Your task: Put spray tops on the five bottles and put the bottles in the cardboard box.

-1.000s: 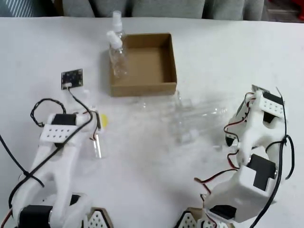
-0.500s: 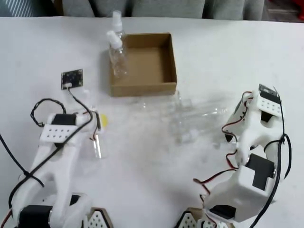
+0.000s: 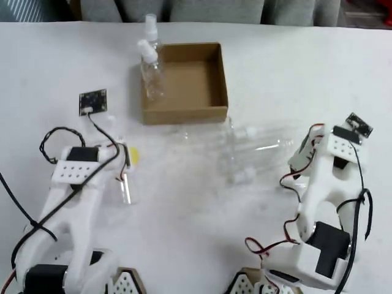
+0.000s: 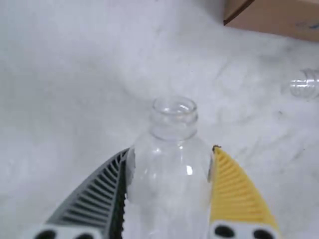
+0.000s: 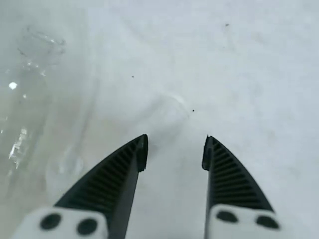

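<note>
Gripping a clear, uncapped bottle (image 4: pixel 173 119) between its grey and yellow jaws, the left end effector (image 4: pixel 171 152) sits clenched on it toward the desk's (image 3: pixel 306 67) front left corner, the bottle's open neck poking out beyond the jaw tips. The right end effector (image 5: pixel 174 144) is released, jaws spread over bare desk near the right edge, just beside a cluster of clear bottles and spray tops (image 3: pixel 242 150) lying mid-desk. The cardboard box (image 3: pixel 211 110) stands toward the far edge, with two spray-topped bottles (image 3: pixel 151 70) at its left wall, whether inside or outside it I cannot tell
</note>
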You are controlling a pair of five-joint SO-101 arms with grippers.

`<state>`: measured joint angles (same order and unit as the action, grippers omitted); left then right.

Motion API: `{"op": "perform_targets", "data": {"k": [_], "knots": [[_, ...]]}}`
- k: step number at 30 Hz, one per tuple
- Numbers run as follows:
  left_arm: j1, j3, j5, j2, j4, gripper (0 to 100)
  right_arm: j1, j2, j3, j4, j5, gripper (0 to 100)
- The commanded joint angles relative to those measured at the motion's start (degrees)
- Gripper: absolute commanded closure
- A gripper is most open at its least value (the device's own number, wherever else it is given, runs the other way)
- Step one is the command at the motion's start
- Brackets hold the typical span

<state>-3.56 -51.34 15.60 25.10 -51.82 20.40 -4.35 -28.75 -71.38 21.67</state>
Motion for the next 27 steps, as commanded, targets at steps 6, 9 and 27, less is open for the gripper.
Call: {"op": "perform_targets", "data": {"k": [6,9,27], "knots": [[-0.31,0.26,-1.93,2.68,1.58,98,-0.75,0.66,-2.37,6.73,1.23,83.5],[-0.31,0.26,-1.93,2.68,1.58,98,-0.75,4.62,-1.93,8.75,1.23,83.7],[-0.4,-0.88,-2.29,2.68,1.58,98,8.04,9.54,15.12,-0.04,-20.31,98.1]]}}
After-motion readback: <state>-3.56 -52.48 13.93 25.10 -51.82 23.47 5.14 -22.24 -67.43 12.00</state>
